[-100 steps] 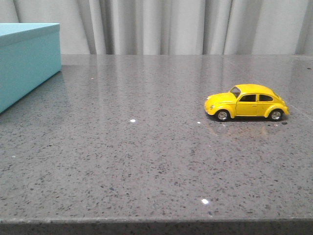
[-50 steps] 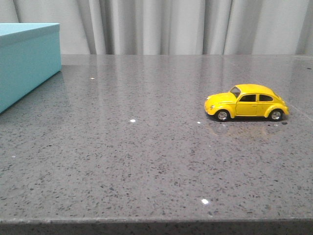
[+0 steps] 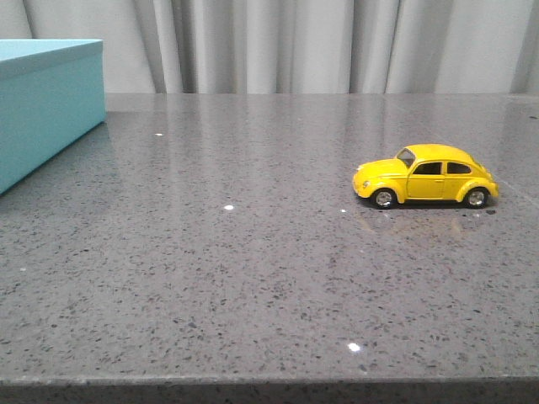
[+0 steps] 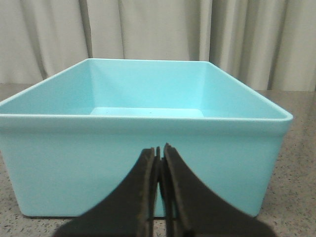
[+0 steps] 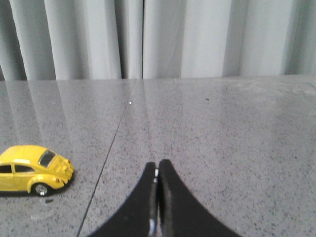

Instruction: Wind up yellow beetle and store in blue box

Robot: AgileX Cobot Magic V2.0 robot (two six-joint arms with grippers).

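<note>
The yellow beetle point(image 3: 425, 176) stands on its wheels at the right of the grey table, nose pointing left; the right wrist view also catches the beetle point(image 5: 32, 169), off to one side of my right gripper point(image 5: 157, 165), which is shut and empty above the tabletop. The blue box point(image 3: 46, 105) sits at the far left, cut off by the frame edge. In the left wrist view the blue box point(image 4: 143, 143) fills the picture, open-topped with nothing inside, and my left gripper point(image 4: 160, 149) is shut and empty just in front of its near wall. Neither arm shows in the front view.
A speckled grey stone table point(image 3: 253, 252) carries both things; its front edge runs along the bottom of the front view. A thin seam point(image 5: 111, 148) crosses the tabletop near the beetle. Grey curtains point(image 3: 320, 42) hang behind the table.
</note>
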